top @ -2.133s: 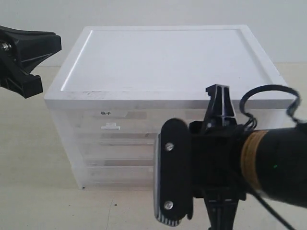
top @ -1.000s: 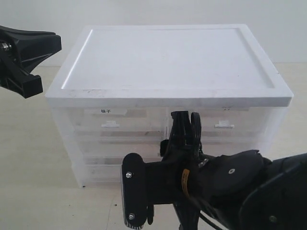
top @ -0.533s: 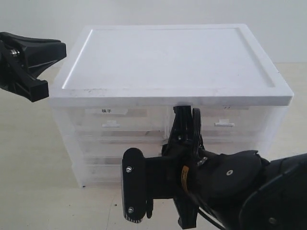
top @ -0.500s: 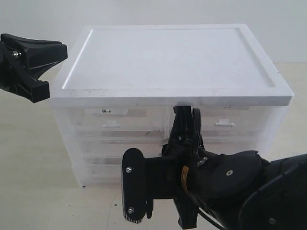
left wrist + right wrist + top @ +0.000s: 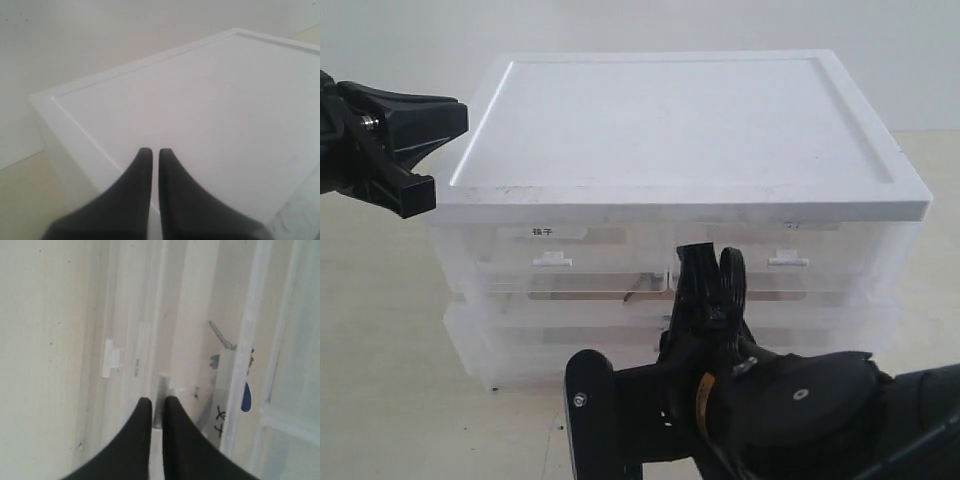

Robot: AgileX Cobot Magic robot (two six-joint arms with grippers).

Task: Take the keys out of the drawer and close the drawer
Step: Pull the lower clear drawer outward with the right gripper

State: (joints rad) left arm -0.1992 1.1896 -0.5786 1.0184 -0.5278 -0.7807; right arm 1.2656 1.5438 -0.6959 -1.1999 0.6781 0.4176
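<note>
**Right gripper pinched on the middle drawer's tab, keys just behind the panel**

The right gripper (image 5: 156,401) has its fingers nearly together around the small white tab handle (image 5: 162,382) of the drawer (image 5: 550,312), so I judge it to be clamped on that tab. In the exterior view it stands at the middle of the cabinet's (image 5: 670,130) front edge, fingers pointing up the front. The drawer's front sits a little proud of the tier above, with a dark slit along its top edge.

The keys (image 5: 221,336) are inside the drawer. They show through the translucent plastic just past the fingertips and a little to one side of the handle, with the blue fob (image 5: 245,396) beside them. The drawer's long axis runs the full width of the cabinet, and it slides out toward the front, the way the right arm lies. The pull is therefore straight back along the arm.

The left gripper (image 5: 151,150) is pressed closed on nothing, poised over the front left corner of the cabinet top. It is well apart from the drawer, so the right arm is by far the nearer.

A label (image 5: 541,233) on the top left drawer carries two Chinese characters, probably "筷子". Dark marks near the keys are not legible.
</note>
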